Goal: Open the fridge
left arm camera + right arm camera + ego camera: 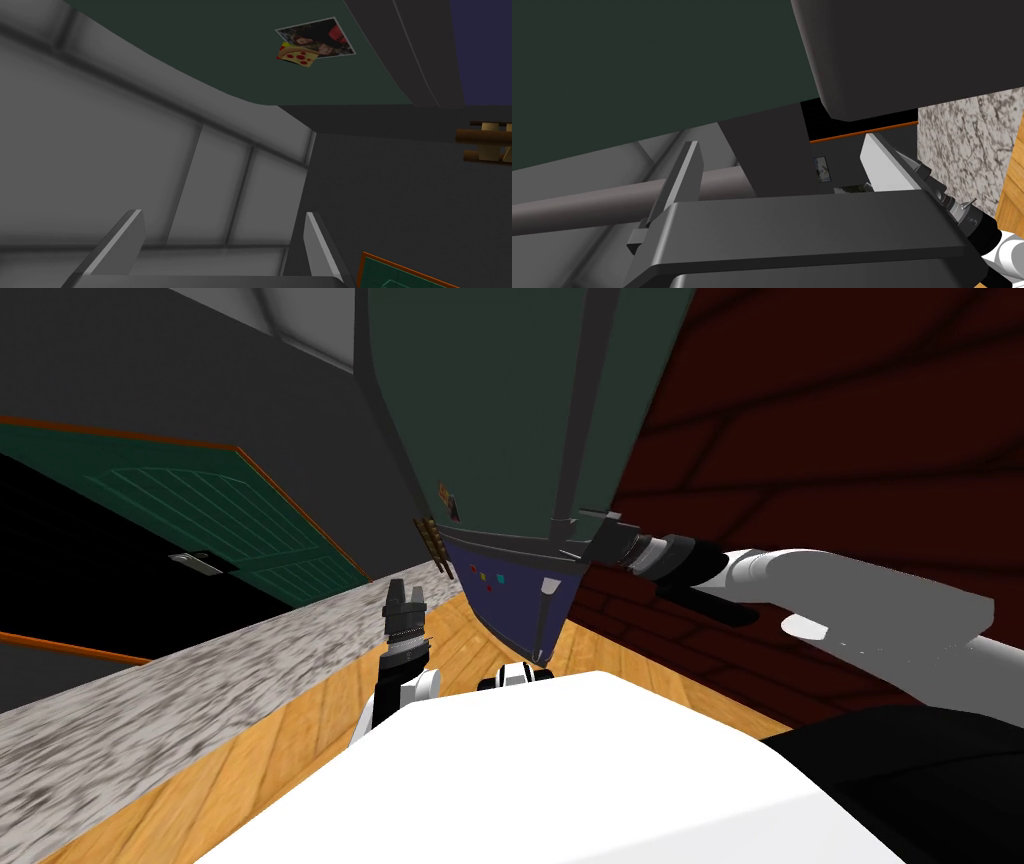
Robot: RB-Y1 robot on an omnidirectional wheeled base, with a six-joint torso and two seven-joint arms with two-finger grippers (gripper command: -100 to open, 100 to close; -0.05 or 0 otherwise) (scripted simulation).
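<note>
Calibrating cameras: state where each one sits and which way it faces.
Head view: on my head, steeply down at the tall dark green fridge; right gripper at its grey bar handle, left gripper nearer me.
Left wrist view: on left hand, past open fingers toward the fridge's pizza magnet.
Right wrist view: on right hand, open fingers at the handle.
Shared: head and right wrist views both show the left gripper.

Fridge (pixel 480 408) stood ahead, between a door (pixel 200 518) on the left and a wall (pixel 850 418) on the right.
Right gripper (pixel 577 528) was at its handle (pixel 586 398); left gripper (pixel 406 586) hung apart, nearer the door.
</note>
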